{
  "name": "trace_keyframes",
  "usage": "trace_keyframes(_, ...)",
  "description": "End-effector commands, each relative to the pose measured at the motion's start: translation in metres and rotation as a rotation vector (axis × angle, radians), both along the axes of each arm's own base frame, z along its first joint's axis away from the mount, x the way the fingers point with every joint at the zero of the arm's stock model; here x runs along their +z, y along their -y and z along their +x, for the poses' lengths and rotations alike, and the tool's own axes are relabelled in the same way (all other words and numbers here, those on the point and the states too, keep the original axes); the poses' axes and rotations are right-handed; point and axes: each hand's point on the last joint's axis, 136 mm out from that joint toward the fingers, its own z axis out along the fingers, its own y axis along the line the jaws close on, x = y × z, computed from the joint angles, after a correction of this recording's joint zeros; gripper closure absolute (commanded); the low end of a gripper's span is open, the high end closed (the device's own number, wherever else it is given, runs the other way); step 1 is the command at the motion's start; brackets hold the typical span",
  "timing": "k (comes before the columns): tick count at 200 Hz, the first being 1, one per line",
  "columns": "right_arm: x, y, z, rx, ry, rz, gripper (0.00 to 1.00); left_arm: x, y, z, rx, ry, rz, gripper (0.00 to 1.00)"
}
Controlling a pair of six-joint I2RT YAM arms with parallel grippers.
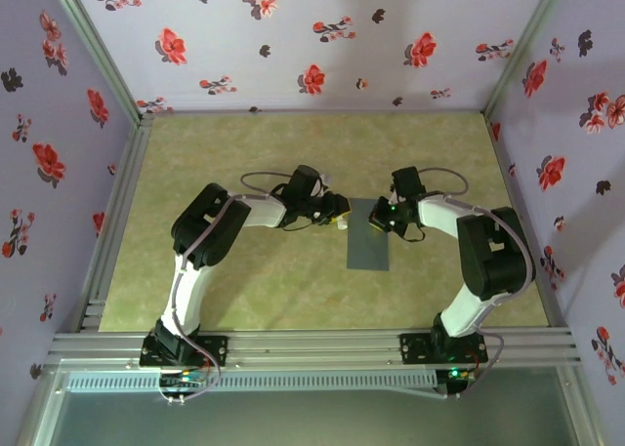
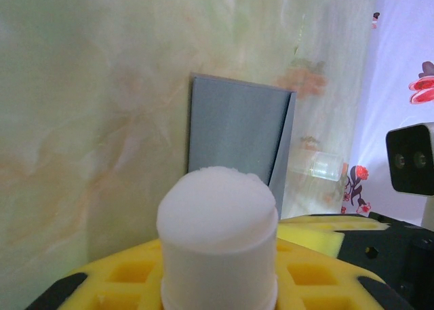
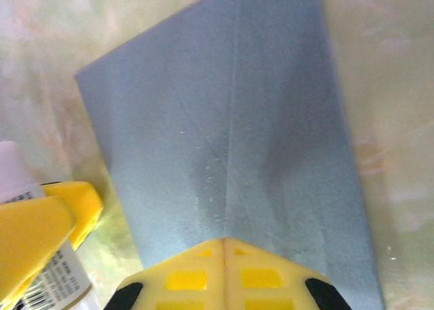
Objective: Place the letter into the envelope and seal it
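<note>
Right wrist: envelope (image 3: 230, 120) apparently beneath right pincer (image 3: 224, 242)

A green marbled desk (image 1: 244, 290) stands between lilac walls (image 1: 293, 36) papered with red and dark flowers. Metal rails (image 1: 312, 346) line its near edge. A stick (image 2: 217, 218), white-tipped, carries a barcoded label. A small clear piece (image 2: 317, 165) lies on the desk.

Envelope (image 3: 230, 120) matt paper; table (image 1: 244, 153) glossy; white stick (image 2: 217, 222) smooth plastic.
</note>
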Motion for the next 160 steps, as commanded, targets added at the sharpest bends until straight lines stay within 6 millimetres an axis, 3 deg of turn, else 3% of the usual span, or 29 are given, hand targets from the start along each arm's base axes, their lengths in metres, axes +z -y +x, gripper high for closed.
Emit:
trace_keyframes(1,0.021,-0.004,0.004,-0.025,0.043,0.068,1.0,-0.048,-0.006,-0.03,-0.032,-0.093,0.115,1.0)
trace_keyframes(41,0.03,-0.003,-0.009,-0.042,0.059,0.12,1.0,-0.038,-0.002,-0.027,-0.038,-0.08,0.101,1.0)
trace_keyframes(85,0.012,-0.001,-0.042,-0.07,-0.001,0.169,1.0,-0.021,0.008,-0.026,-0.056,-0.053,0.072,1.0)
trace_keyframes(122,0.002,0.0,-0.058,-0.098,-0.025,0.204,1.0,-0.007,0.021,-0.028,-0.089,-0.026,0.041,1.0)
trace_keyframes(160,-0.01,0.004,-0.069,-0.105,-0.05,0.184,1.0,-0.006,0.027,-0.029,-0.101,-0.026,0.037,1.0)
